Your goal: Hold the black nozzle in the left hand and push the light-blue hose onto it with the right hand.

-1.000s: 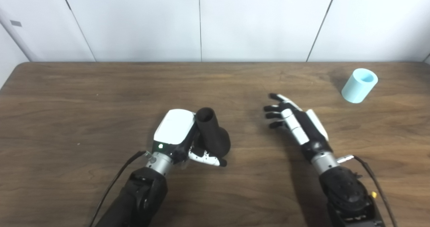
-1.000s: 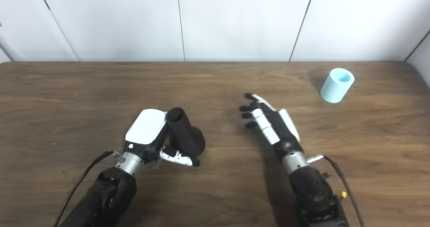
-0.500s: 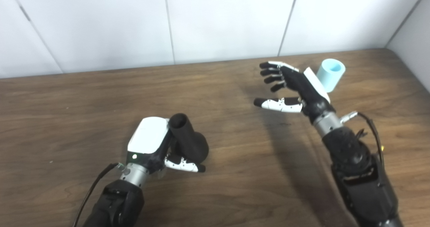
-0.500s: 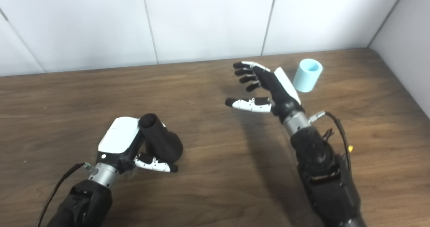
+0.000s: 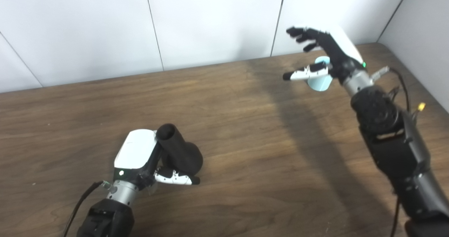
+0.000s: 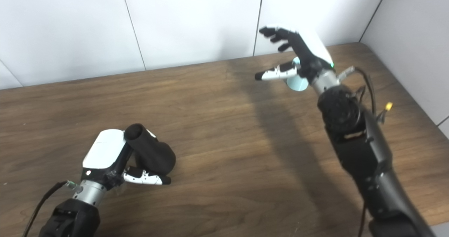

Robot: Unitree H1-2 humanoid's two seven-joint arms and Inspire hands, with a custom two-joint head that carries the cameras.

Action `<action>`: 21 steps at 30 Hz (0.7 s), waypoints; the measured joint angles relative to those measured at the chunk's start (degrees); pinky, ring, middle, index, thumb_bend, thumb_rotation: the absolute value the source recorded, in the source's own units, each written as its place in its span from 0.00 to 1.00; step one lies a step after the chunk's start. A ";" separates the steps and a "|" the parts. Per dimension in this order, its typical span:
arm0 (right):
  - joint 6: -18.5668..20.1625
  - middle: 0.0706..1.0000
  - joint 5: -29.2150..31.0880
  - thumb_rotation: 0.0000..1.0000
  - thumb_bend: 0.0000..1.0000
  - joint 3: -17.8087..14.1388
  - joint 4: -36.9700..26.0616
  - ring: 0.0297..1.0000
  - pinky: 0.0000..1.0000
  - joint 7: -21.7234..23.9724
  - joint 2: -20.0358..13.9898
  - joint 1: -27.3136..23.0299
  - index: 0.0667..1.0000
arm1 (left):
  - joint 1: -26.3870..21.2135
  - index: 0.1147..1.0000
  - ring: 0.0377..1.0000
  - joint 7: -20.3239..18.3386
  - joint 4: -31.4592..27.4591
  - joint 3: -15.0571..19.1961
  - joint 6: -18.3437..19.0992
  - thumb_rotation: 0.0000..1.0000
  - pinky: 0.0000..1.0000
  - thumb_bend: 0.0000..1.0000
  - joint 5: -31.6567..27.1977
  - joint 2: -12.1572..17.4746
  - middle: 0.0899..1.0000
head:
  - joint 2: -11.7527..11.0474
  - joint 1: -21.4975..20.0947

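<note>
The black nozzle, a tube with a wider rounded base, is held in my left hand low at the front left of the table, its open end tilted up and back. My right hand hovers raised over the far right of the table with fingers spread, open and holding nothing. The light-blue hose, a short cylinder, stands on the table just beneath that hand, mostly hidden behind its thumb and palm; it also shows as a pale patch in the right eye view.
The brown wooden table ends at a white panelled wall at the back, and a grey wall borders its right side. My right arm casts a long shadow across the table's right half.
The camera has turned right. My right hand has risen and reached back to hover directly over the hose, which it now largely covers. The left hand keeps the nozzle still.
</note>
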 measured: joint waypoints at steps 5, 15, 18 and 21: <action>1.91 0.86 -6.22 0.05 0.85 3.38 1.84 0.92 0.80 4.68 -5.03 -2.24 0.78 | 0.05 0.44 0.54 0.31 0.68 0.71 -1.62 0.00 0.60 0.52 -0.38 0.22 0.40 | -0.97 -1.67; 5.59 0.93 -18.20 0.12 0.94 10.82 6.53 1.00 0.95 15.59 -10.21 -8.45 0.84 | 0.09 0.44 0.53 0.23 1.33 1.88 -2.96 0.00 0.61 0.52 -2.32 0.35 0.38 | -0.26 -2.37; 6.10 0.95 -20.62 0.15 0.97 12.76 9.64 1.00 0.99 19.13 -10.97 -10.58 0.84 | 0.09 0.44 0.54 -0.09 1.34 2.06 -3.03 0.00 0.61 0.52 -2.58 0.36 0.38 | 0.17 -2.81; 5.97 0.95 -22.24 0.16 0.99 14.35 14.06 1.00 1.00 21.27 -11.43 -12.13 0.83 | 0.08 0.44 0.54 -0.33 1.35 2.23 -3.16 0.00 0.62 0.52 -3.00 0.33 0.38 | 0.26 -2.90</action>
